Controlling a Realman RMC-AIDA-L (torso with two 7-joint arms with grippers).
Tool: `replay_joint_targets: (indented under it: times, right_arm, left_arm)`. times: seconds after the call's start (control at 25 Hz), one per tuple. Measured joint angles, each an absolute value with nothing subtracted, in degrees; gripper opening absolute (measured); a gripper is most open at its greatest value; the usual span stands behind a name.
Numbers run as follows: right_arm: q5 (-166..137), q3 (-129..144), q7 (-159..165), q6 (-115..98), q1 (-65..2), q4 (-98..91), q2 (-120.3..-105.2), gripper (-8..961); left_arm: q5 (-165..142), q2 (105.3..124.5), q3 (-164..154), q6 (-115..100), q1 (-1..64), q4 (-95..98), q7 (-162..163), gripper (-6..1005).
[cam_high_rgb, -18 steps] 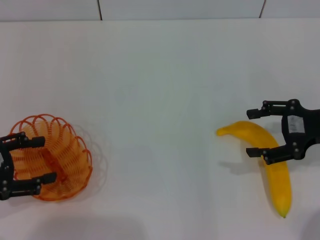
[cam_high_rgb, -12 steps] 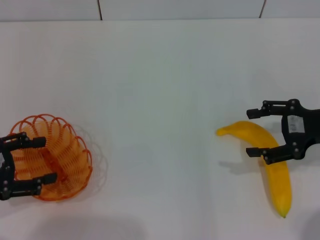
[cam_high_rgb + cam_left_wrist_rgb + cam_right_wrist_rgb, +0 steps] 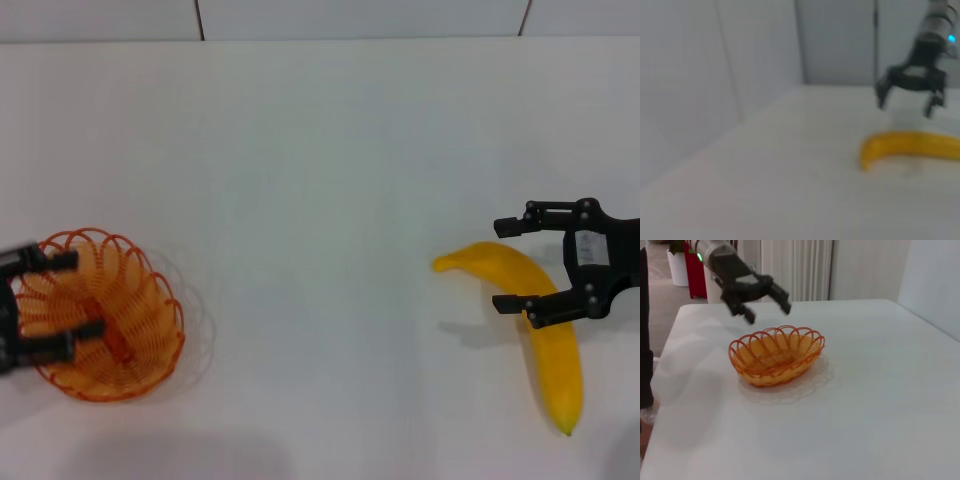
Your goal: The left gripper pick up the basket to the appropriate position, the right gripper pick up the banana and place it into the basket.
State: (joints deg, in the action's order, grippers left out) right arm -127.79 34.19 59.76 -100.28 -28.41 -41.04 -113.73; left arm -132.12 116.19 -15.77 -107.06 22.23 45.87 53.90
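Note:
The orange wire basket [image 3: 135,335] sits on the white table at the near left; it also shows in the right wrist view [image 3: 775,357]. My left gripper [image 3: 82,293] hovers above the basket with its fingers spread and holds nothing; the right wrist view shows it [image 3: 767,310] clear of the rim. The yellow banana [image 3: 555,360] lies on the table at the right, greenish tip toward me, and also shows in the left wrist view [image 3: 910,145]. My right gripper [image 3: 500,266] is open just above the banana's far half, one finger on each side of it.
The white table [image 3: 320,200] stretches between basket and banana. A tiled wall runs along its far edge. In the right wrist view the table's edge [image 3: 670,340] drops off behind the basket, with a red object [image 3: 695,270] on the floor beyond.
My left gripper has shifted away from me over the basket, and it shows motion blur. The basket, the banana and the right gripper have not moved.

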Motion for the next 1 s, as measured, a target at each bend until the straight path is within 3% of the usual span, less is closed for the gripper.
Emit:
replay_joint_targets:
  times: [0.4, 0.72, 1.0]
  right_arm:
    - [-127.79, 34.19, 59.89, -100.23, -28.76, -41.18, -113.73, 883]
    - [-127.79, 34.19, 60.11, -100.52, -29.5, -41.58, -113.73, 883]
    - [-127.79, 34.19, 60.14, -100.55, -29.64, -41.58, -113.65, 882]
  left_arm:
    - [-129.98, 116.05, -10.25, -103.76, 30.53, 61.35, 79.5, 804]
    - [-147.73, 110.83, -21.55, -97.95, 39.5, 62.79, 106.19, 797]
    - [-157.92, 111.79, -30.03, -98.24, 42.08, 63.32, 106.58, 791]
